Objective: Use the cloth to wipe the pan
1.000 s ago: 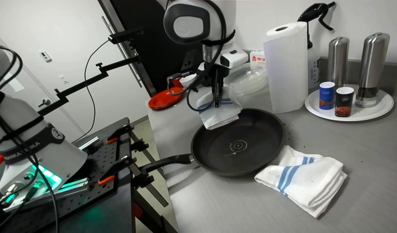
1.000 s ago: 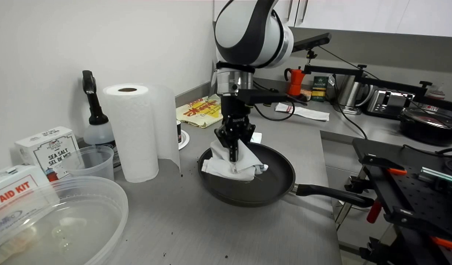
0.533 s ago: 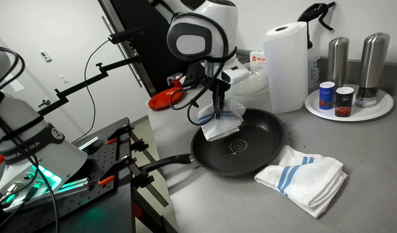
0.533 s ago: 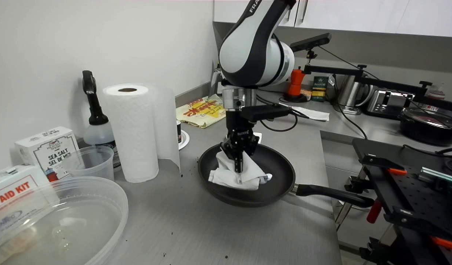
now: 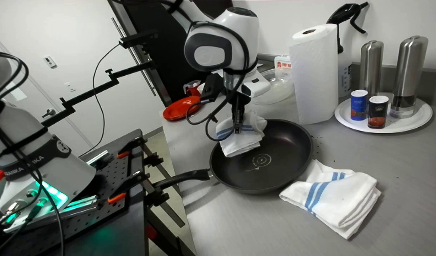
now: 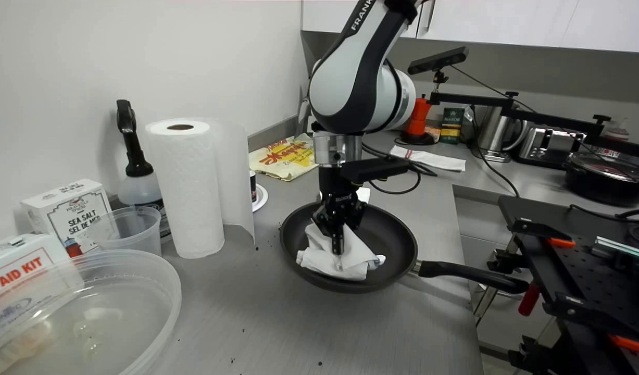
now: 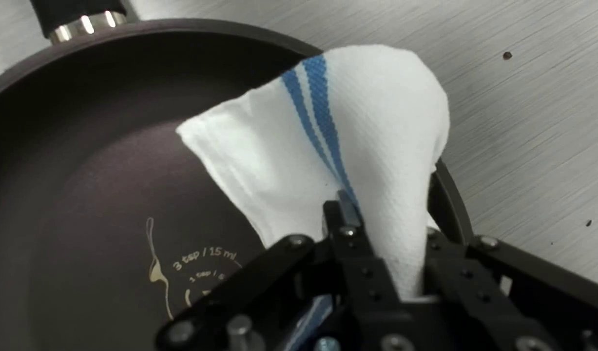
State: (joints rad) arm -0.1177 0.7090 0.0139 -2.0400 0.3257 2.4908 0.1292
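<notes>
While pincer (image 5: 238, 128) grips cloth (image 7: 386, 107) w/ 2 blue stripes, pan (image 5: 281, 156) sits below.

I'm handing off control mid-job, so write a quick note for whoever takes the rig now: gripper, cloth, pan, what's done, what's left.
Gripper: closed on the small striped cloth.
Cloth: over one side of the pan; how firmly it presses, if at all, I cannot tell.
Pan: on the counter, handle jutting past the counter's edge. The larger folded towel lies beside it, not in the grip.
Done: cloth gripped and brought to the pan.
Left: wiping the pan; how much is already wiped does not show.
</notes>
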